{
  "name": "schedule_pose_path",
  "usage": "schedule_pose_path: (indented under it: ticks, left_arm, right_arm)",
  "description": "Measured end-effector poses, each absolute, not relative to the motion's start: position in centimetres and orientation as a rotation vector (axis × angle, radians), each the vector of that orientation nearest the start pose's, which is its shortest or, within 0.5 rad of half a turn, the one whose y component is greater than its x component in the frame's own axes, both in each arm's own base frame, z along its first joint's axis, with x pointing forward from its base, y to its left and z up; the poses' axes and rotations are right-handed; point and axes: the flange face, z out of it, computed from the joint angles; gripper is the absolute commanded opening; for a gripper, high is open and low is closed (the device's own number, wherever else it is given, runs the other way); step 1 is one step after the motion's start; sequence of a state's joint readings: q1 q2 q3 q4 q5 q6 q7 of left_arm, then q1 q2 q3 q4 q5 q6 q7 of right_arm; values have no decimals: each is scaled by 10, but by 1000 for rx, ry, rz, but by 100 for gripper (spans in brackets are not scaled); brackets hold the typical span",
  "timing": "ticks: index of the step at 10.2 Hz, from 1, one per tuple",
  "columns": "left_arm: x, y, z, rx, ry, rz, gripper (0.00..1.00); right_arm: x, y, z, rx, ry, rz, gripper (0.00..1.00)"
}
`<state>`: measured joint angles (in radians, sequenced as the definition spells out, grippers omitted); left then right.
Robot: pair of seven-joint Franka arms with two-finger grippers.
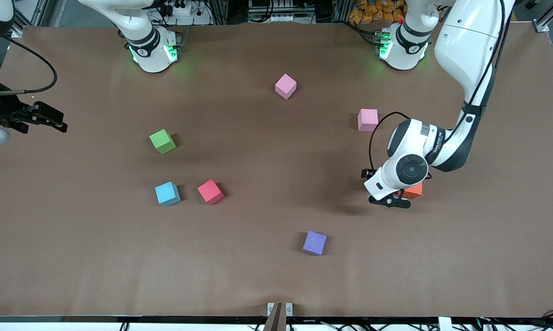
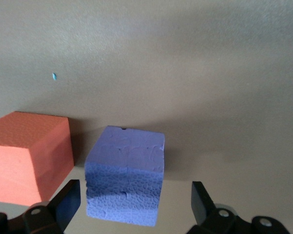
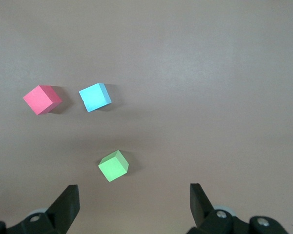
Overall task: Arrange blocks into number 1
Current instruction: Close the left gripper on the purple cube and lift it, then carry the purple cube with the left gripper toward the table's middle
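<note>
Left gripper (image 1: 392,202), open and holding nothing, hovers beside the orange block (image 1: 414,191); right gripper (image 3: 134,204) waits open, empty.

Robotics lab: brown-covered table (image 1: 276,276), aluminium framing, cables.

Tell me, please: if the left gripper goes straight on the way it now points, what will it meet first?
Probably the purple block: in the left wrist view it sits between the open fingers of the left gripper. The orange block lies just beside that line. Depth is unclear.
</note>
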<state>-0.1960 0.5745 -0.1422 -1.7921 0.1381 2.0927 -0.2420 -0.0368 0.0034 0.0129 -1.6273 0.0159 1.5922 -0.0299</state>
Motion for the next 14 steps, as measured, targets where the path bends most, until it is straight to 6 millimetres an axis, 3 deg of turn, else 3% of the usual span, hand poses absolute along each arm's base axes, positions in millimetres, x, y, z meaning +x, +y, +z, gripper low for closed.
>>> schedule_pose_path:
  ticks: [2, 3, 4, 5, 9, 11, 14]
  left_arm:
    - [591, -196, 204, -3000, 255, 393, 100]
    - [591, -196, 199, -2998, 256, 401, 76]
    - [590, -196, 197, -2997, 256, 406, 13]
    - [590, -196, 195, -2996, 258, 408, 0]
    - [594, -197, 199, -2995, 267, 380, 0]
    - [596, -212, 212, -3009, 212, 334, 0]
    - [561, -300, 233, -3021, 109, 287, 0]
  right_arm:
    - [555, -11, 598, -3124, -10, 60, 100]
    - [555, -11, 598, -3124, -10, 60, 100]
    - [555, -11, 598, -3124, -11, 60, 100]
    - [555, -10, 598, -3124, -12, 60, 100]
    - [556, -7, 599, -3124, -22, 57, 100]
    - [556, -7, 599, -3124, -21, 57, 100]
    - [556, -8, 600, -3124, -19, 54, 100]
